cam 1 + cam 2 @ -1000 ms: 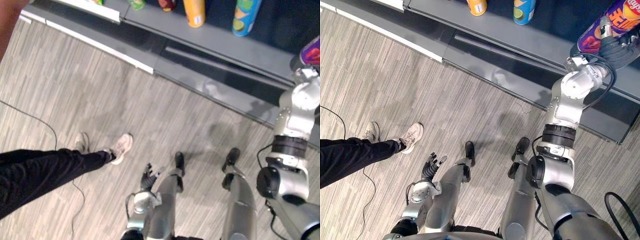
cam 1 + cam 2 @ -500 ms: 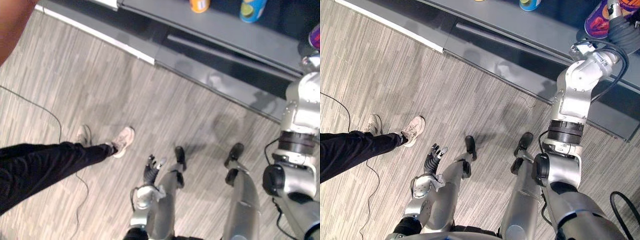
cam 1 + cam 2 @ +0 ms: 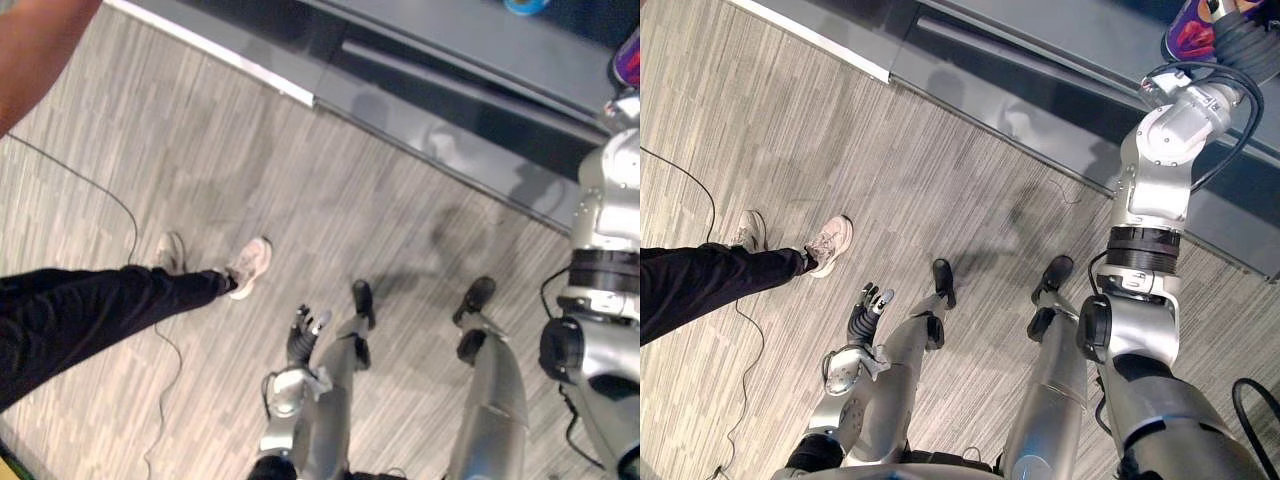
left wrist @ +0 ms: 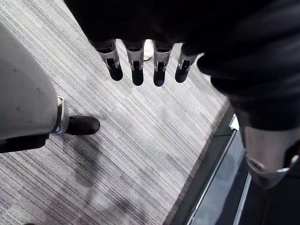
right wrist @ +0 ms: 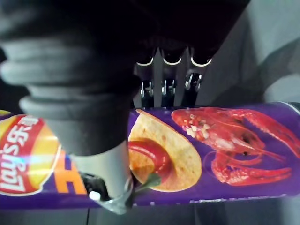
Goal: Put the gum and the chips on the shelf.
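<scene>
While the left hand [image 3: 864, 316] hangs spread, the right hand [image 5: 162, 86] clasps the purple chips can [image 5: 225, 136].

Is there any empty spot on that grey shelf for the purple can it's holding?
Yes: the shelf lies bare left of the chips can in the right hand, as far as a blue can. Farther along, the shelf is cut off.

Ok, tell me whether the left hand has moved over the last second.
No. The left hand sits at the same offset from the person's shoe as before; the whole view has shifted, so the camera moved, not the hand.
</scene>
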